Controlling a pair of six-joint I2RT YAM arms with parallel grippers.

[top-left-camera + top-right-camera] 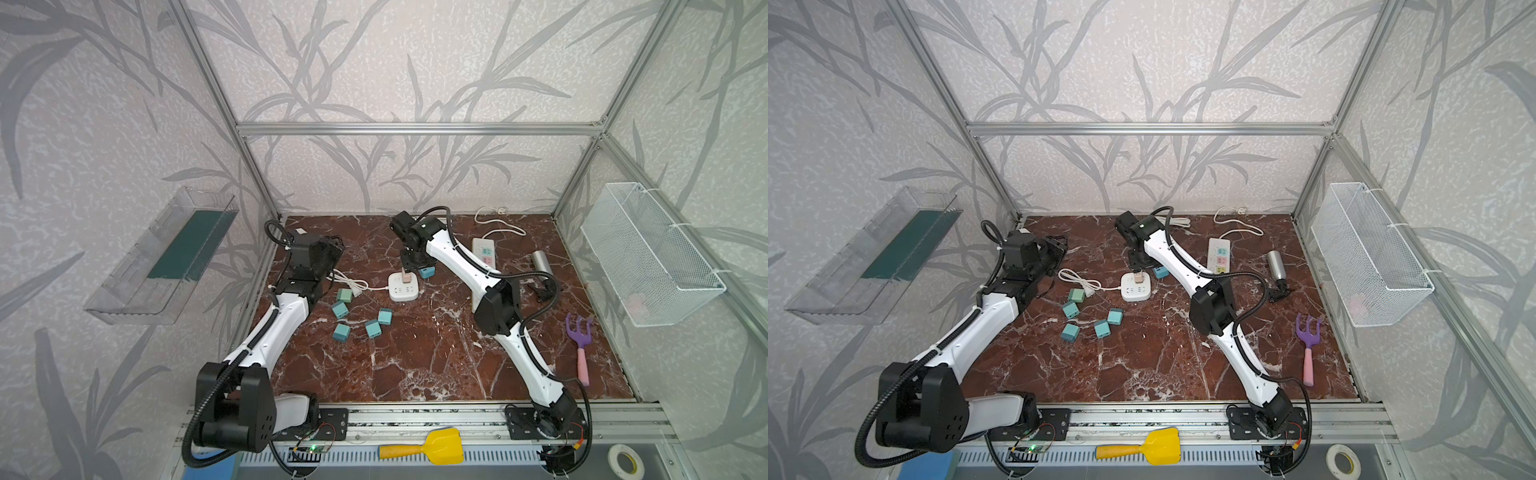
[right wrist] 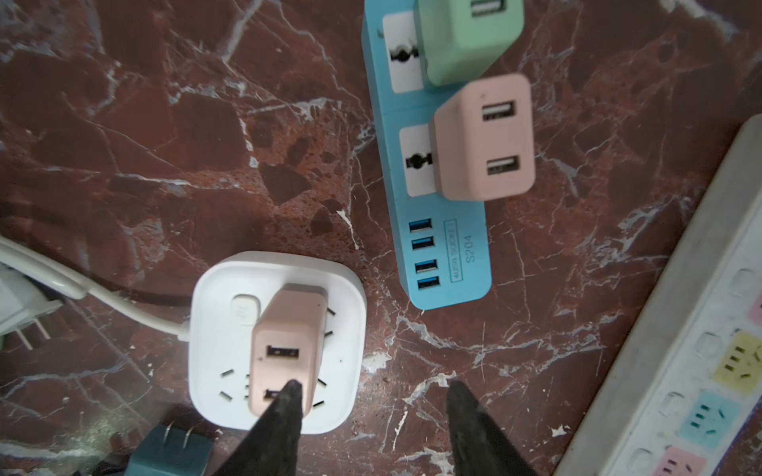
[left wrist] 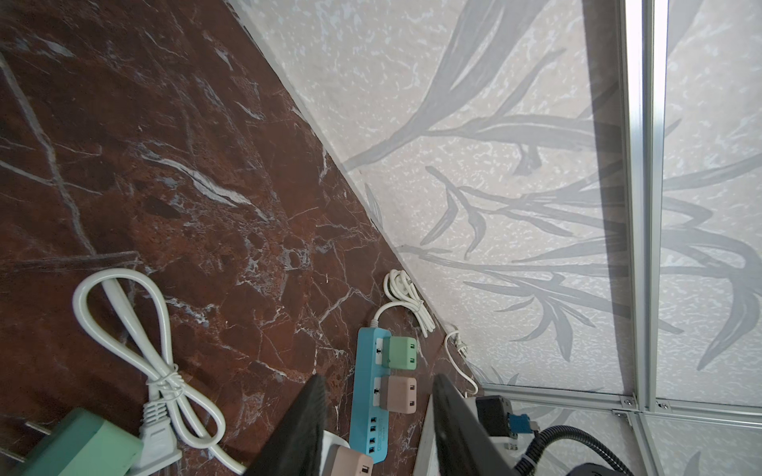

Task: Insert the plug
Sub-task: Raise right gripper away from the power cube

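Pink charger plug [image 2: 284, 342] stands seated in the white square socket block [image 2: 346, 296] on the worktop [image 2: 165, 165]. Right end effector [image 2: 373, 385]: fingers spread, one tip above the plug's top, nothing pinched. Left end effector [image 3: 379, 377]: spread, empty, apart from the socket block.

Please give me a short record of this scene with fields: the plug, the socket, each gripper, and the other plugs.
plug: pink plug, upright in the white square socket
right gripper: open, just over the pink plug, not gripping it
left gripper: open, holds nothing
loose plugs: five, teal or green, on the table
blue strip: holds a green plug and a second pink plug
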